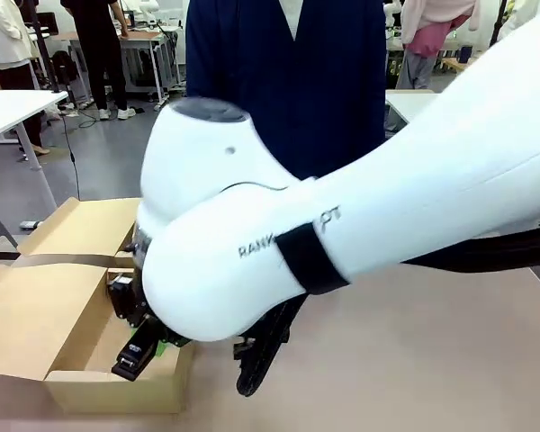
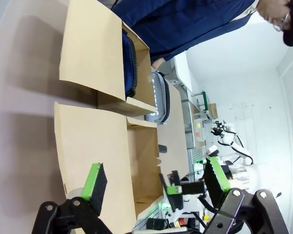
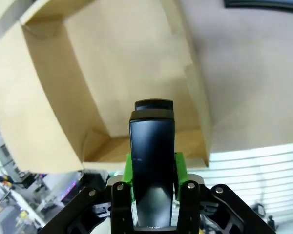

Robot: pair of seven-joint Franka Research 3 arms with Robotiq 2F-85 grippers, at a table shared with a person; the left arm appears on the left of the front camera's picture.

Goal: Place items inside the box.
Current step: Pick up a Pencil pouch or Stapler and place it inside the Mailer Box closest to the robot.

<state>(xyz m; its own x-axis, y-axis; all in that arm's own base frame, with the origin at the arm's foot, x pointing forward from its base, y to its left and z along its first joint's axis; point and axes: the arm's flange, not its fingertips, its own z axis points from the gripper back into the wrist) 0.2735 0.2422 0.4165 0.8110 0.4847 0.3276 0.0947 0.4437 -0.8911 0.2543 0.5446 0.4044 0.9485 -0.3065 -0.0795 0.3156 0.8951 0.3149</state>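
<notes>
While the left claw [image 2: 156, 179] gapes empty, the right claw [image 3: 154, 171] pinches a glossy black stapler [image 3: 152, 139] over the cardboard box [image 3: 53, 102].

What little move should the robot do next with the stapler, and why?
Probably lower the black stapler down into the box. The right gripper is shut on it, it hangs over the open box, and the floor beneath looks bare.
</notes>
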